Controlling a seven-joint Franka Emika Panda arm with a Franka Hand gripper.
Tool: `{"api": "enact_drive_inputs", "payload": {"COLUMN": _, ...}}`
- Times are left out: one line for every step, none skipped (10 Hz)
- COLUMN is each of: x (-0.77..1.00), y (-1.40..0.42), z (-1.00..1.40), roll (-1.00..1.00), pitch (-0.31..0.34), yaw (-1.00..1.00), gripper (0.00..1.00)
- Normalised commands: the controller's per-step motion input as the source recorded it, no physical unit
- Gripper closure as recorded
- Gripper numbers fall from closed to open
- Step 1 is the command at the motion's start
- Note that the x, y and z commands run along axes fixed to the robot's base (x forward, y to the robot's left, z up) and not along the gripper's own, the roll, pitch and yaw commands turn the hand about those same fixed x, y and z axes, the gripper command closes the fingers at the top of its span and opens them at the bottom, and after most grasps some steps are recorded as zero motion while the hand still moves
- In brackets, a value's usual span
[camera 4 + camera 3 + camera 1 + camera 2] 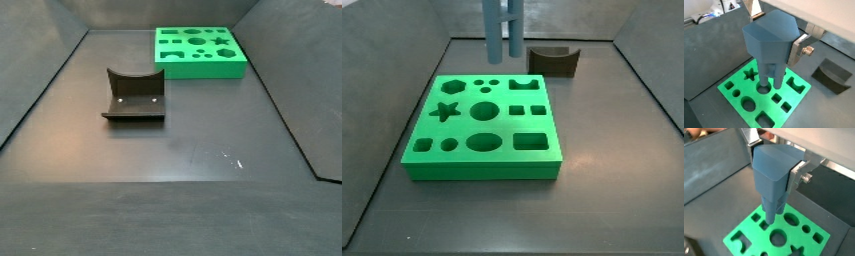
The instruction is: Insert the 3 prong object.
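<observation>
Claw (777, 27) clamped on the broad top of the 3 prong object (769, 50), held upright above the green holed board (482, 130). Prong tips hang over the board's far edge in a side view. Dark brown notched block (134, 96) sits apart on the surface (174, 160).

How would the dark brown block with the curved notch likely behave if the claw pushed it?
The dark brown block looks rigid, with flat faces, so it would probably slide rather than roll. It sits low and wide on the floor, so tipping seems unlikely. The claw is away over the green holed board, holding the 3 prong object.
</observation>
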Motion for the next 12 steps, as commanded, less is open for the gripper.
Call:
{"api": "enact_drive_inputs", "payload": {"x": -0.22, "y": 0.5, "z": -0.43, "roll": 0.0, "pitch": -0.06, "yaw": 0.7, "gripper": 1.0}}
{"api": "enact_drive_inputs", "payload": {"x": -0.22, "y": 0.51, "z": -0.4, "roll": 0.0, "pitch": -0.049, "yaw": 0.68, "gripper": 1.0}}
{"api": "enact_drive_inputs", "payload": {"x": -0.24, "y": 0.56, "z": -0.39, "roll": 0.0, "pitch": -0.054, "yaw": 0.63, "gripper": 1.0}}
{"api": "enact_drive_inputs", "payload": {"x": -0.28, "y": 0.7, "z": -0.57, "roll": 0.0, "pitch": -0.114, "yaw": 0.54, "gripper": 1.0}}
{"api": "enact_drive_inputs", "payload": {"x": -0.17, "y": 0.7, "z": -0.55, "roll": -0.12, "pitch": -0.177, "yaw": 0.47, "gripper": 1.0}}
{"api": "enact_drive_inputs", "payload": {"x": -0.1, "y": 0.62, "z": -0.49, "roll": -0.11, "pitch": -0.263, "yaw": 0.55, "gripper": 1.0}}
{"api": "enact_drive_inputs", "payload": {"x": 0.0, "y": 0.47, "z": -0.49, "roll": -0.1, "pitch": -0.287, "yaw": 0.69, "gripper": 1.0}}
{"api": "enact_drive_inputs", "payload": {"x": 0.0, "y": 0.31, "z": -0.49, "roll": -0.06, "pitch": -0.209, "yaw": 0.83, "gripper": 1.0}}
{"api": "enact_drive_inputs", "payload": {"x": 0.0, "y": 0.15, "z": -0.34, "roll": 0.0, "pitch": -0.076, "yaw": 0.93, "gripper": 1.0}}
{"api": "enact_drive_inputs", "payload": {"x": 0.0, "y": 0.11, "z": -0.34, "roll": 0.01, "pitch": -0.046, "yaw": 0.8, "gripper": 1.0}}
{"api": "enact_drive_inputs", "payload": {"x": 0.0, "y": 0.0, "z": -0.33, "roll": 0.01, "pitch": 0.0, "yaw": 0.3, "gripper": 1.0}}
{"api": "enact_drive_inputs", "payload": {"x": -0.01, "y": 0.0, "z": -0.31, "roll": 0.0, "pitch": -0.02, "yaw": 0.15, "gripper": 1.0}}
